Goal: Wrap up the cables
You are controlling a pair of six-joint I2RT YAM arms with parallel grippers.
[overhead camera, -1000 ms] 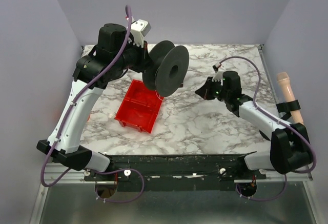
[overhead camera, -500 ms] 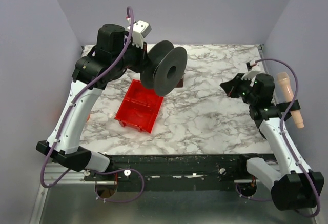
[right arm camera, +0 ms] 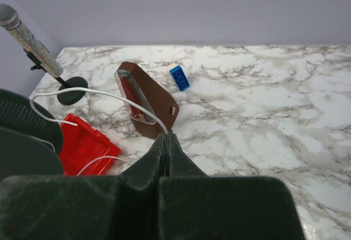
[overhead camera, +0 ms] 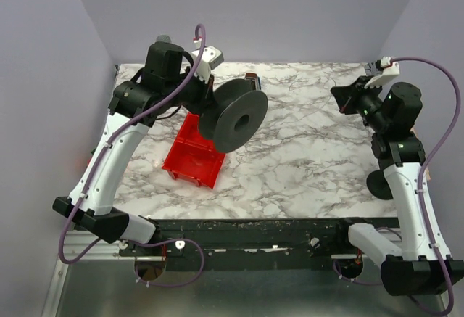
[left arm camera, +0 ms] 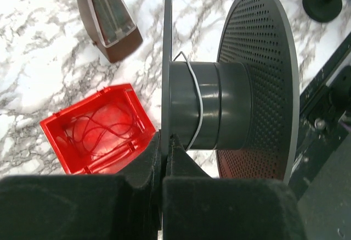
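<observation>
**Item:** very thin white thread-like cable [right arm camera: 109,94].

**Location:** one turn lies over the hub of the black round perforated plastic spool [left arm camera: 230,108]. Slack loops sit in the red plastic bin [left arm camera: 55,141], and a free run arcs across to my right gripper [right arm camera: 166,139].

**Holds:** my right gripper is pinched fully closed on the cable at its tips. My left gripper [left arm camera: 164,144] is clamped tight on the spool's thin flange rim, holding the spool in the air.

**Handling, my estimate:** near weightless, limp, springy in its curl and slick (likely to slip along the smooth hub or snag in the bin).

**Grip point:** a fingertip pinch on the free run, loosely curved.
</observation>
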